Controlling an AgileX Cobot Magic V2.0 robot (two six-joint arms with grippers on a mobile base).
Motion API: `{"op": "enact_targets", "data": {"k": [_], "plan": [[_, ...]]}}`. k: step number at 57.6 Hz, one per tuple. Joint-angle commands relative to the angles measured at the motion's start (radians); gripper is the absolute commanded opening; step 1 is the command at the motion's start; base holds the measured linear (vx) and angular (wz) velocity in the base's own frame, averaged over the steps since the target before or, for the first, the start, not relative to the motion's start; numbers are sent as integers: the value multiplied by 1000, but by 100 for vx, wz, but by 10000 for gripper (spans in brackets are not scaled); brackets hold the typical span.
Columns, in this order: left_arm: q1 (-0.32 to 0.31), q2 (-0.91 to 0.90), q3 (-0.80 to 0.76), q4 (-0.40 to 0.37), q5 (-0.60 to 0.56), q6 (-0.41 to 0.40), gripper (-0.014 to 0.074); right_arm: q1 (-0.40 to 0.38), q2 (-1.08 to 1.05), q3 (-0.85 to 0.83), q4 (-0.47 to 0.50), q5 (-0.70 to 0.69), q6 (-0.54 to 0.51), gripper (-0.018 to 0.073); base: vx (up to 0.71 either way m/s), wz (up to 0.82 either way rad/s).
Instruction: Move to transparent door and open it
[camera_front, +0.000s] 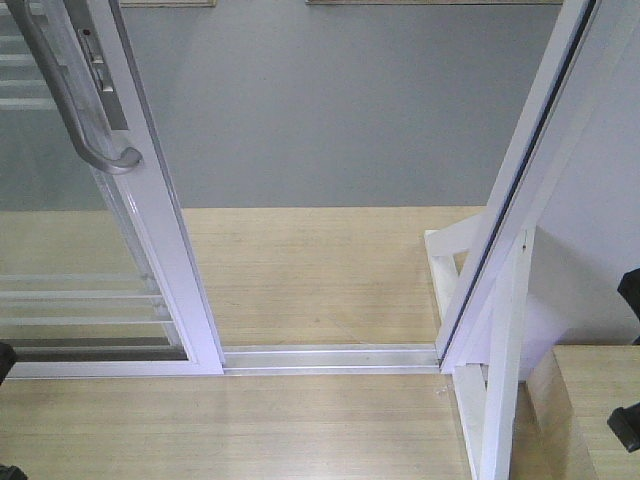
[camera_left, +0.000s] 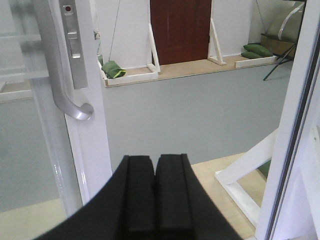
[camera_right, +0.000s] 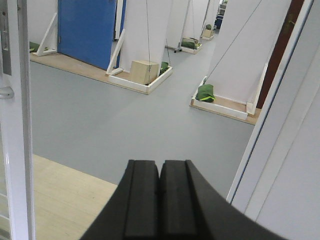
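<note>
Now both closed tools, left tool and right tool, face the transparent door's opening.

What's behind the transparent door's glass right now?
Through the transparent door, wood flooring then grey floor show, crossed by its white bars. The frame stile and pull handle hide narrow strips.

One transparent door, one pull handle, two green sandbags together, one cardboard box.

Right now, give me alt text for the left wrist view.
The shut left claw points through an open doorway, holding nothing. The transparent door stands at left with its curved grey handle above the claw; grey floor and a dark red door lie beyond.
</note>
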Motion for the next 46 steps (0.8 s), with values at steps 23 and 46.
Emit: {"op": "enact_targets", "data": {"k": [23,46], "plan": [[-4,-3,31,-34,-57,19,-6,-2,10,-32,-2,-80,-2,0,0,0],[-4,-3,31,-34,-57,19,-6,-2,-71,80,-2,-122,-7,0,0,0]]}}
